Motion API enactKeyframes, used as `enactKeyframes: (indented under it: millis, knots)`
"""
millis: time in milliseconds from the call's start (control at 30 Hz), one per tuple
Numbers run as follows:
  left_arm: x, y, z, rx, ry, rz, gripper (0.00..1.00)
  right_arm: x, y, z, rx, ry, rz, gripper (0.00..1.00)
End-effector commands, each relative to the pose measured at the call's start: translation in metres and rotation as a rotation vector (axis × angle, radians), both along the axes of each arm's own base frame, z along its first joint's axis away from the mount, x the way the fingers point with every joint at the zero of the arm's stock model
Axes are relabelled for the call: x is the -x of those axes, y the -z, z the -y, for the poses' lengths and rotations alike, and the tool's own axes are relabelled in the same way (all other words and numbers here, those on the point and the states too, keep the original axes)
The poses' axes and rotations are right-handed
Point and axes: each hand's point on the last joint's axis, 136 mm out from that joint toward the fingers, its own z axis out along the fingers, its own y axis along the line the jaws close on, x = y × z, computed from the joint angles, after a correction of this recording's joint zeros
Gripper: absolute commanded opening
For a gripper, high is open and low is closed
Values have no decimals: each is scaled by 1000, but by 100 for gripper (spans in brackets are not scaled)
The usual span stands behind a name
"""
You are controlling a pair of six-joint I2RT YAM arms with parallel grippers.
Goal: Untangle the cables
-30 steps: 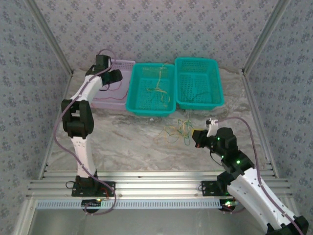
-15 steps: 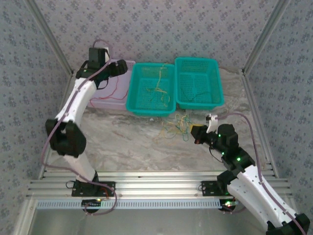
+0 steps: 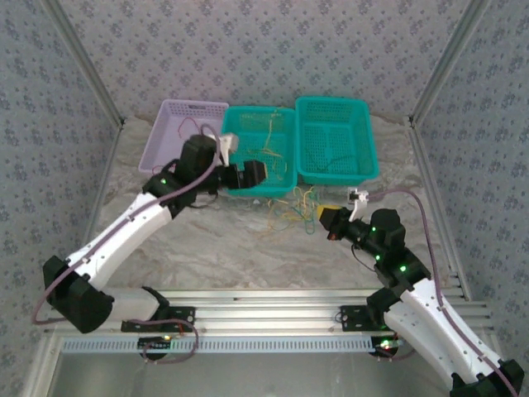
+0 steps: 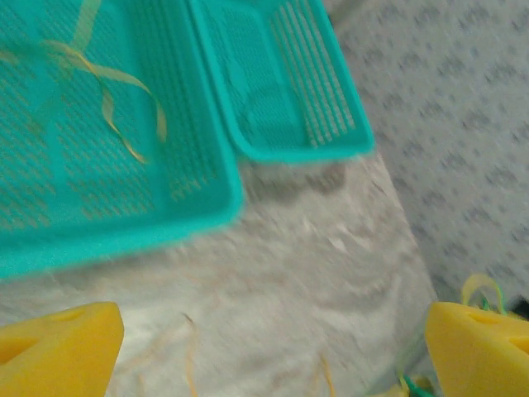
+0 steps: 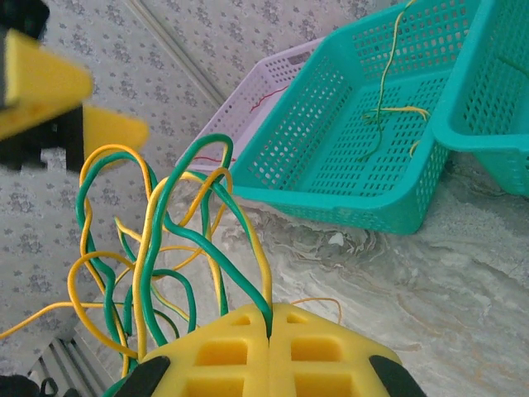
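Observation:
A tangle of thin green and yellow cables (image 3: 293,211) hangs above the marble table in front of the teal baskets. My right gripper (image 3: 325,217) is shut on it from the right. In the right wrist view the yellow pads (image 5: 270,318) pinch a green and a yellow strand, with the loops (image 5: 165,240) rising up and to the left. My left gripper (image 3: 252,175) hovers open just left of the tangle, at the front of the middle basket. Its yellow fingertips (image 4: 58,347) stand wide apart over bare marble, nothing between them (image 4: 269,356). More yellow cables (image 3: 269,149) lie in the middle basket.
Three baskets stand in a row at the back: a purple one (image 3: 194,105) holding a red wire (image 5: 264,99), a middle teal one (image 3: 260,110) and a right teal one (image 3: 339,178). Patterned walls close in both sides. A metal rail runs along the near edge.
My left arm has swung from the purple basket at the back left to the front of the middle teal basket, its jaws opening wider. The right gripper has drawn the tangle slightly left and back.

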Motion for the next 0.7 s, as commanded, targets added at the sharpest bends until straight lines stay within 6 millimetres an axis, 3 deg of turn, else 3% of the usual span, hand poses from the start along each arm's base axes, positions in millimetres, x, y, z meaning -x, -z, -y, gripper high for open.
enactKeyframes:
  millis: [0, 100, 233, 500, 667]
  knots:
    - [34, -35, 18, 182, 61, 0, 95, -5, -9, 3, -23, 37, 23, 0]
    - [61, -39, 35, 235, 118, -32, 96, -9, -6, 8, 4, 71, 34, 0]
    - [83, -39, 49, 307, 143, -79, 98, -14, -6, 11, 14, 101, 45, 0]
    - [106, -33, 80, 355, 205, -146, 98, -16, -8, 4, 36, 96, 65, 0]
    - [109, -21, 83, 315, 182, -179, 97, -14, -9, 1, 58, 95, 86, 0]
